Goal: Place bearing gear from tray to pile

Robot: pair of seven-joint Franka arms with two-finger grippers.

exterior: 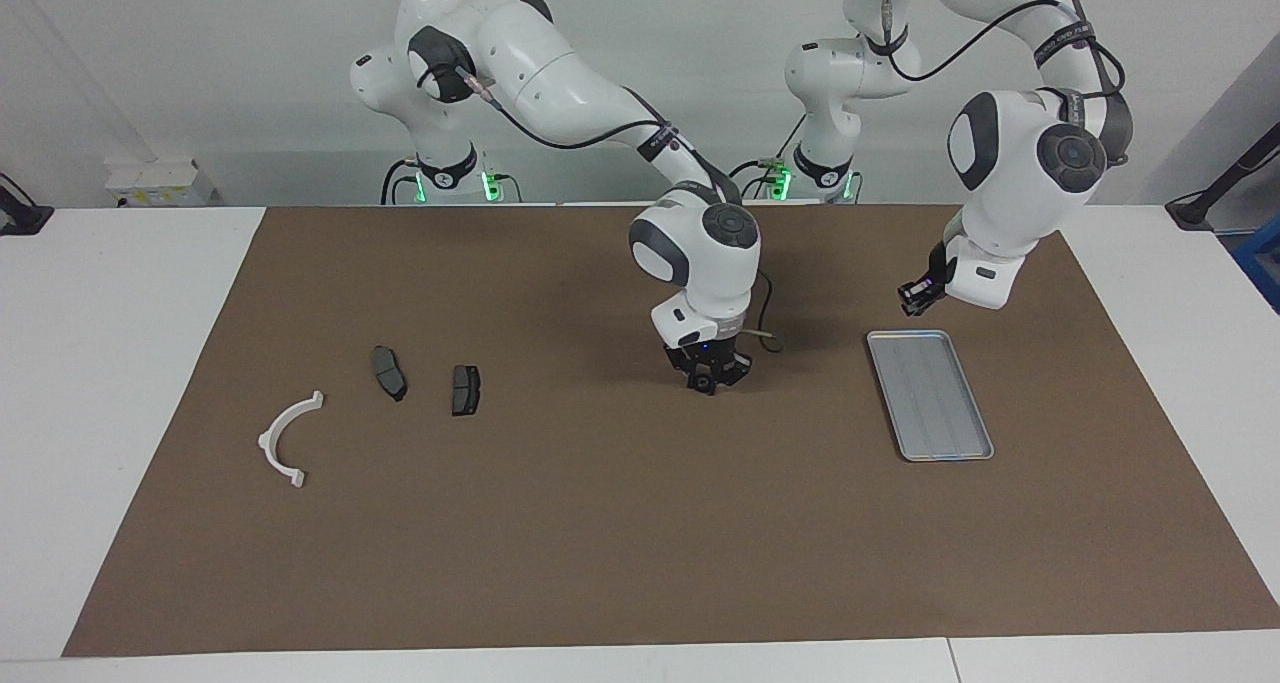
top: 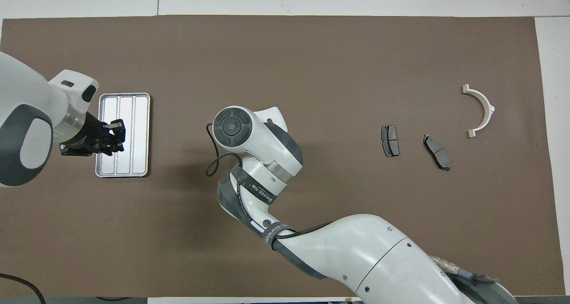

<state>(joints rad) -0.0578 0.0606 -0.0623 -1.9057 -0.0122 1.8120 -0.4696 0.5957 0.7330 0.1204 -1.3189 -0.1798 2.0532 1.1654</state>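
Note:
The silver-grey tray (exterior: 930, 393) (top: 136, 135) lies bare toward the left arm's end of the brown mat. My right gripper (exterior: 708, 383) points straight down just above the mat's middle. Its fingertips are shut on a small dark part, the bearing gear, which barely shows. In the overhead view the right wrist hides both. My left gripper (exterior: 915, 298) (top: 113, 132) hangs shut and holds nothing, over the tray's edge nearest the robots. The pile lies toward the right arm's end: a white arc (exterior: 268, 433) (top: 489, 108) and two dark pads (exterior: 389, 373) (top: 390, 140).
The brown mat (exterior: 600, 543) covers most of the white table. A loose cable (top: 213, 161) loops beside the right wrist. The second dark pad (exterior: 465, 390) (top: 437, 152) lies beside the first.

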